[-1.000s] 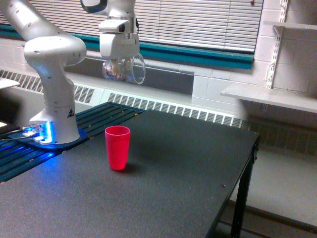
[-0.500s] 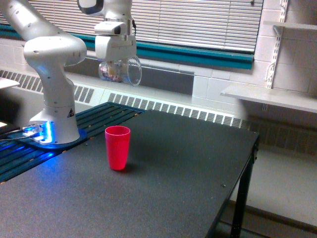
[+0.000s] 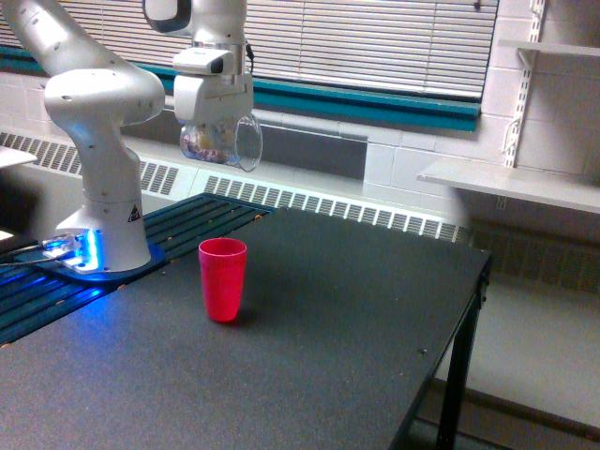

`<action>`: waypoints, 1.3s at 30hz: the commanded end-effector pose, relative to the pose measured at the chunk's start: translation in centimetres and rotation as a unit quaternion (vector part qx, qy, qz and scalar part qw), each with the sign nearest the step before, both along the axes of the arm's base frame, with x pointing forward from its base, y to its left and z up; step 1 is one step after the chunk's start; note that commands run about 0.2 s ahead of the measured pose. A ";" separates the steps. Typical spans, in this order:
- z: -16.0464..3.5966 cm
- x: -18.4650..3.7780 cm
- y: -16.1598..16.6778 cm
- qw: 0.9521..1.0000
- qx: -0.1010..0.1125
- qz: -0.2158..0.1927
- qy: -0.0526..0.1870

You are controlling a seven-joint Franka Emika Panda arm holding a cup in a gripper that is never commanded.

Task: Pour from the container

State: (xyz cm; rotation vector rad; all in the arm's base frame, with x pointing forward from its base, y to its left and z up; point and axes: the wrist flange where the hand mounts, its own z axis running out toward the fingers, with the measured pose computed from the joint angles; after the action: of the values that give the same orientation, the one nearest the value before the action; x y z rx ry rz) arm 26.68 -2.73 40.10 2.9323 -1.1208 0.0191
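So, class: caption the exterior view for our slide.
Gripper holds a clear container tipped sideways above a red cup.

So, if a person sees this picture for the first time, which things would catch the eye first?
Probably the red cup, which stands upright and alone on the dark table, toward the exterior view's left. Above it, the white arm's claw holds a clear container tipped on its side, with small brownish bits inside. The blue glow at the arm's base also stands out.

Claw (image 3: pixel 214 127) fingertips hidden (behind container (image 3: pixel 223 143))
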 end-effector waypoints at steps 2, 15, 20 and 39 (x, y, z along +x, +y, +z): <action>-1.3 -0.1 -0.8 1.000 0.001 0.017 0.014; -1.6 -0.6 -1.3 0.999 0.002 0.026 0.039; -1.8 -0.8 -1.6 0.998 0.001 0.033 0.046; -2.7 -0.5 -2.8 0.997 0.003 0.040 0.060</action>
State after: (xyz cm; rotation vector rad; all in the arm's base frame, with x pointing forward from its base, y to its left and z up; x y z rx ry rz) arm 26.34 -5.14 38.05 2.9352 -1.0192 -0.1358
